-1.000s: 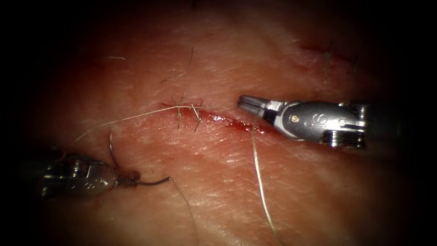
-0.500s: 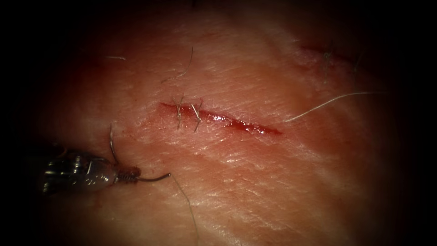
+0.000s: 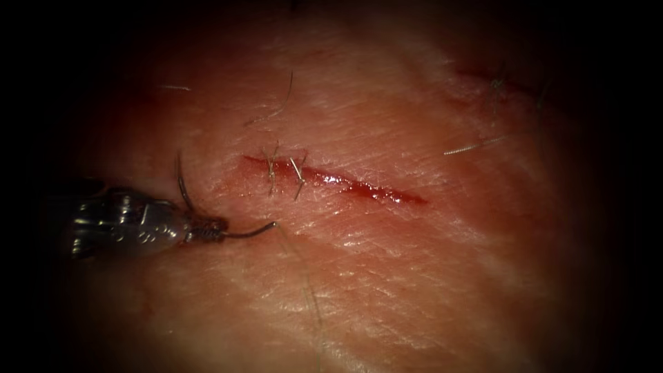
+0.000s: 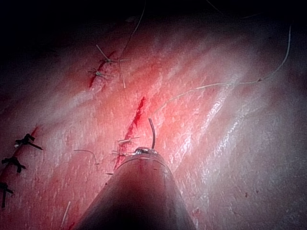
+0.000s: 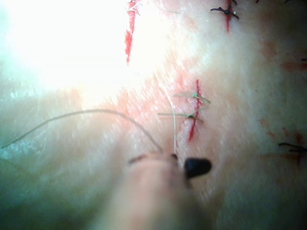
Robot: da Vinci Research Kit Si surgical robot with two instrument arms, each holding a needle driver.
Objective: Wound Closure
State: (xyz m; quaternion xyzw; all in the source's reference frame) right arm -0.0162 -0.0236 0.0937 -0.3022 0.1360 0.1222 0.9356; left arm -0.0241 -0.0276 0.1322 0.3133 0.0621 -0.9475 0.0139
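Fingers of the left tool (image 3: 207,230) are clenched on the needle (image 3: 228,231) at about mid-curve, left of the cut and clear of the tissue (image 3: 414,276); both needle ends stand free above the skin. Whether the right tool's fingers are released or clenched, I cannot tell. On the tissue, the cut (image 3: 345,184) carries two knotted stitches (image 3: 284,173) at its left end, while the right stretch gapes with red fluid (image 3: 376,191). Judged so, closure is partly done. Thread (image 3: 304,283) trails from the needle's right end down across the tissue.
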